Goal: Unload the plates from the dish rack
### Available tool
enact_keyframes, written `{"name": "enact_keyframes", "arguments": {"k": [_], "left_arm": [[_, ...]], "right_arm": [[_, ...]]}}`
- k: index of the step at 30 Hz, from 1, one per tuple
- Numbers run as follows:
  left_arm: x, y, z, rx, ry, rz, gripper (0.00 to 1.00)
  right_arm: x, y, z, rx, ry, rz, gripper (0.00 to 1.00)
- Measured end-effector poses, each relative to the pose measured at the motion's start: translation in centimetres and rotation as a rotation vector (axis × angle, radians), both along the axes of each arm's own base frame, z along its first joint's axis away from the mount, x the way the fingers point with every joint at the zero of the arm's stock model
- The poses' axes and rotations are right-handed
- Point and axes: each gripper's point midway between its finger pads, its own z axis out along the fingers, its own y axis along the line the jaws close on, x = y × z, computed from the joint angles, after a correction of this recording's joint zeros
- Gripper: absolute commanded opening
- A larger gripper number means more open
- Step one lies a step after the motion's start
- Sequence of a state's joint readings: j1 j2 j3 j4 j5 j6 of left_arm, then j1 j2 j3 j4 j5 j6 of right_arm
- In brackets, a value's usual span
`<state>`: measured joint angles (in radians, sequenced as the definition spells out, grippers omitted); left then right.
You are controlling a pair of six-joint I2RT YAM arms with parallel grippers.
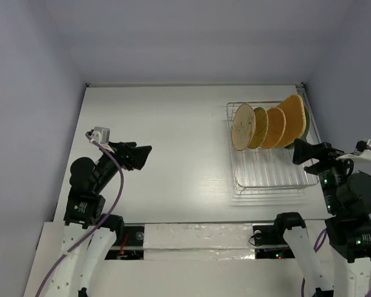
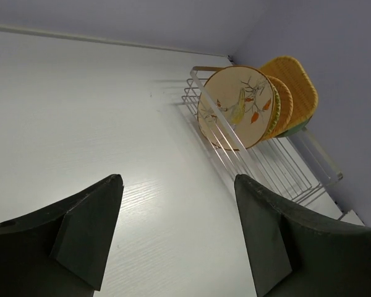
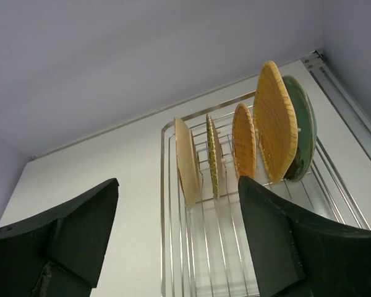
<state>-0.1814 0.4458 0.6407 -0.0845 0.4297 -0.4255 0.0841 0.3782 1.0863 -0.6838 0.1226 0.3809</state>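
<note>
The silver wire dish rack (image 1: 269,172) stands at the far right of the table. Several plates stand upright in it: a cream leaf-pattern plate (image 1: 242,127), a yellow-green woven one (image 1: 258,128), an orange wicker round one (image 1: 274,128), a larger orange wicker one (image 1: 293,116) and a pale green one (image 1: 306,131) at the back. My left gripper (image 1: 145,151) is open and empty over the table's left half, far from the rack. My right gripper (image 1: 297,150) is open and empty, just right of the rack's near half. The right wrist view shows the plates edge-on, cream plate (image 3: 187,164) leftmost.
White table (image 1: 173,142) with walls behind and at both sides; the rack sits close to the right wall. In the left wrist view the cream plate (image 2: 235,105) faces me, with the rack rim (image 2: 226,145) below it.
</note>
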Motion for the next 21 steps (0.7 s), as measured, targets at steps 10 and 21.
{"name": "enact_keyframes", "arguments": {"k": [10,21], "left_arm": [[-0.4,-0.3,-0.8,0.026,0.021,-0.006,0.31],[-1.0,-0.1,-0.6,0.024,0.009,0.027,0.00]], "right_arm": [[2.7,0.6,-1.3,-0.025,0.103,0.026,0.00],[9.8,-0.4,-4.2,-0.054,0.307,-0.061,0.00]]}}
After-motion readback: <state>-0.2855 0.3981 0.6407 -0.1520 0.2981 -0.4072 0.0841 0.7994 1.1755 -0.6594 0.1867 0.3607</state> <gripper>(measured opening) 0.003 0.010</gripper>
